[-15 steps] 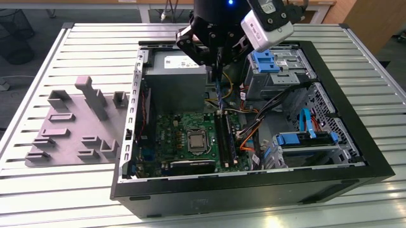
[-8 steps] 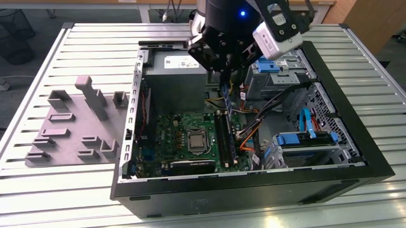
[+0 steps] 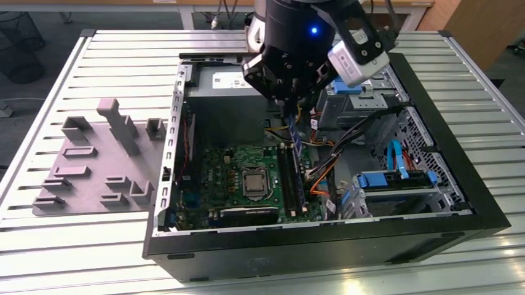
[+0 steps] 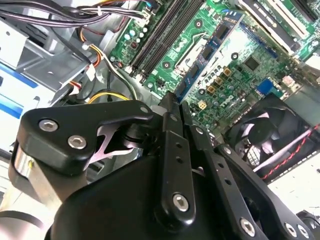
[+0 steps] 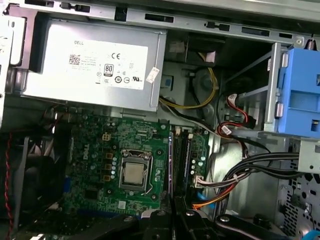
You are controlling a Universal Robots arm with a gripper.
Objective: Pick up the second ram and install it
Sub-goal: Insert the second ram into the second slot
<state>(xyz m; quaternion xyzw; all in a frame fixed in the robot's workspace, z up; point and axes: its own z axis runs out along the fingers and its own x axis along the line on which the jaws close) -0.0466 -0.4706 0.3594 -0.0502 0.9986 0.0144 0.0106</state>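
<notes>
The second ram (image 4: 212,47), a thin blue-green stick with dark chips, sticks out from between my gripper (image 4: 178,98) fingers, which are shut on one end of it. In the exterior view the gripper (image 3: 289,109) reaches down into the open computer case, with the ram (image 3: 294,138) hanging on edge over the green motherboard (image 3: 221,175). In the first wrist view the ram (image 5: 171,162) appears edge-on, just beside the long black slots (image 5: 183,155), ahead of the gripper (image 5: 174,214). I cannot tell whether the stick touches a slot.
A grey power supply (image 5: 95,65) sits at the case's far end. Bundled cables (image 5: 250,167) and blue drive caddies (image 3: 394,178) crowd the exterior view's right. The processor socket (image 5: 134,172) lies beside the slots, with a fan beyond it. A grey fixture tray (image 3: 90,160) rests outside the case.
</notes>
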